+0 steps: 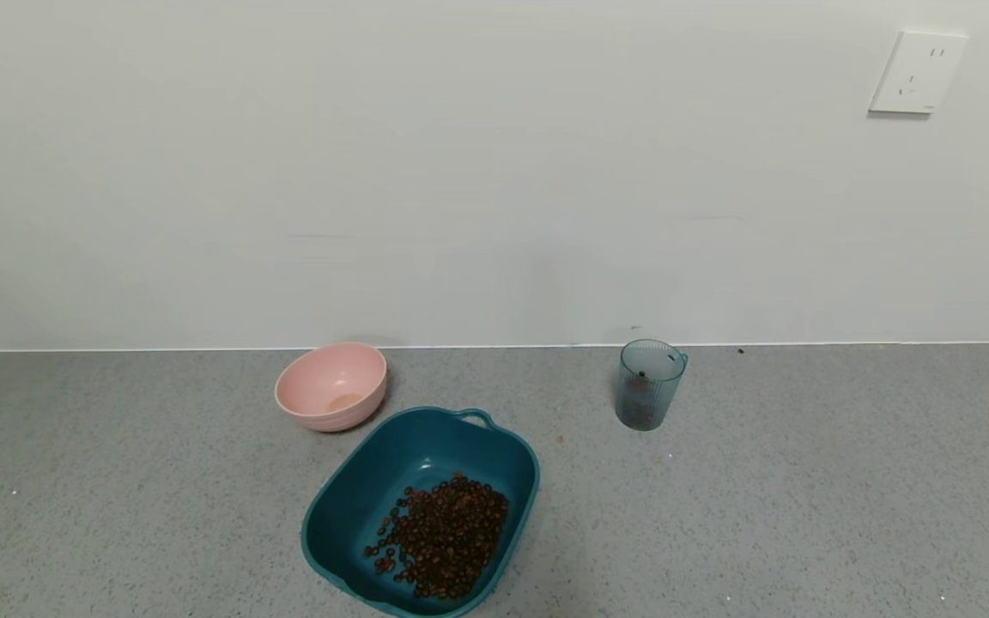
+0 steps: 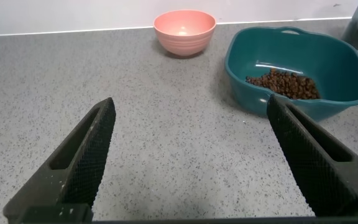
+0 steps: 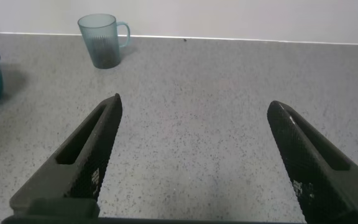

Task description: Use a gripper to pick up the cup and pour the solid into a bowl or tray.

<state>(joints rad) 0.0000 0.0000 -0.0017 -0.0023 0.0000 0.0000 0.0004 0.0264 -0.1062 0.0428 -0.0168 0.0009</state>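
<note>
The translucent blue-grey ribbed cup (image 1: 650, 384) stands upright on the counter near the wall, right of centre, with a few dark pieces at its bottom; it also shows in the right wrist view (image 3: 102, 40). The dark teal basin (image 1: 348, 506) sits in front of me, holding a pile of brown bean-like pieces (image 1: 443, 536); it also shows in the left wrist view (image 2: 340, 62). Neither arm shows in the head view. My left gripper (image 2: 191, 109) is open and empty over bare counter. My right gripper (image 3: 194, 106) is open and empty, well short of the cup.
A round pink bowl (image 1: 332, 385) stands behind the basin on its left, also in the left wrist view (image 2: 184, 31). A wall runs along the back of the grey speckled counter (image 1: 803, 515). A few stray pieces lie near the cup.
</note>
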